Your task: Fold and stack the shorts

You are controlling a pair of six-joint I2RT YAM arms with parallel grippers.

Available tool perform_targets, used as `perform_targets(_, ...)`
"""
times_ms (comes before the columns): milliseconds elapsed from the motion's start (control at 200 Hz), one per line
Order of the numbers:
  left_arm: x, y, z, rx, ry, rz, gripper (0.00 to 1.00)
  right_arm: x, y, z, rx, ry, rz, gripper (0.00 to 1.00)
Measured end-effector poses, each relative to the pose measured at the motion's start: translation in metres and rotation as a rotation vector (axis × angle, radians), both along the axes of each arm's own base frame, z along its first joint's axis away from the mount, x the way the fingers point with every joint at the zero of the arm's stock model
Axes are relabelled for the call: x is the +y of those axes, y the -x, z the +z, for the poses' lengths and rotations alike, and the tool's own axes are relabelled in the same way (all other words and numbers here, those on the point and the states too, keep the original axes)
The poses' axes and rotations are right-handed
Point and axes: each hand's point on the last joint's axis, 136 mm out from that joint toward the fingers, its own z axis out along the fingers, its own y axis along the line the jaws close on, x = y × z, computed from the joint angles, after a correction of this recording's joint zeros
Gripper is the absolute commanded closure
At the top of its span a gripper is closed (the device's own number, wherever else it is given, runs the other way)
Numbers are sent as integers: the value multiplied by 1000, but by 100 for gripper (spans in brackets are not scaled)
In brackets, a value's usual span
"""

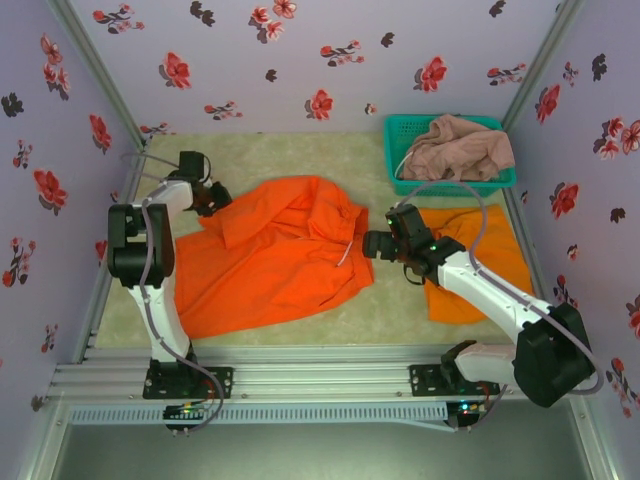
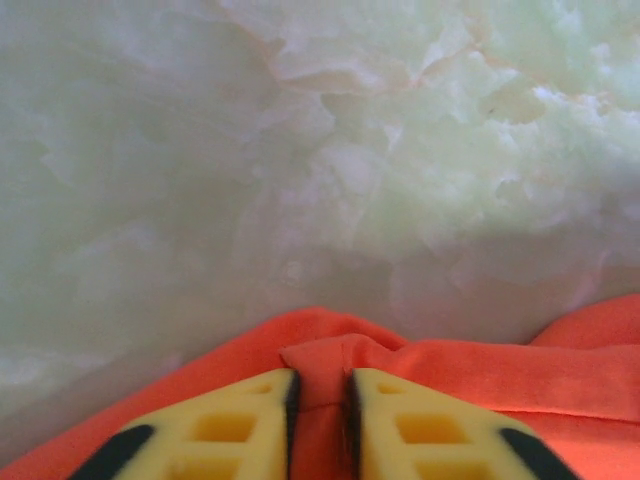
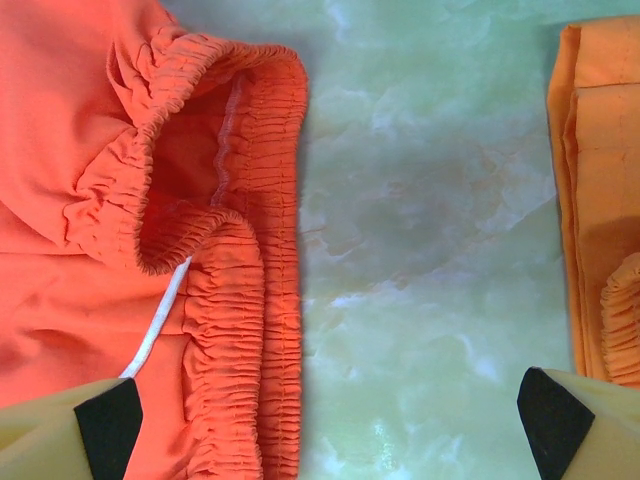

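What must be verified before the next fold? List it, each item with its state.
1. Left gripper pinches the edge of the spread orange shorts: ok.
2. Right gripper grips the waistband: not ok, open beside it, holding nothing.
3. Spread shorts lie flat: not ok, rumpled, one flap turned over.
4. Folded orange shorts lie apart from them: ok.
5. Pink shorts out of the basket: not ok, they lie in it.
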Motion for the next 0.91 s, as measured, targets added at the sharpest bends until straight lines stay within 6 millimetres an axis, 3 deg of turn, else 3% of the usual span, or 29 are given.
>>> perform_targets(390,1,-10,15,-33,-14,-7,83,-2,4,-7,15,7,2,1)
perform_targets(585,6,-10,20,-32,-55,-18,77,-2,5,-9,19,9,2,1)
perform_targets(770,7,-11,21,-36,-69,-28,85,-2,5,-9,20,7,4,1)
perform_targets(905,7,-11,23,-37,-70,-29,97,-2,5,-9,21,6,4,1)
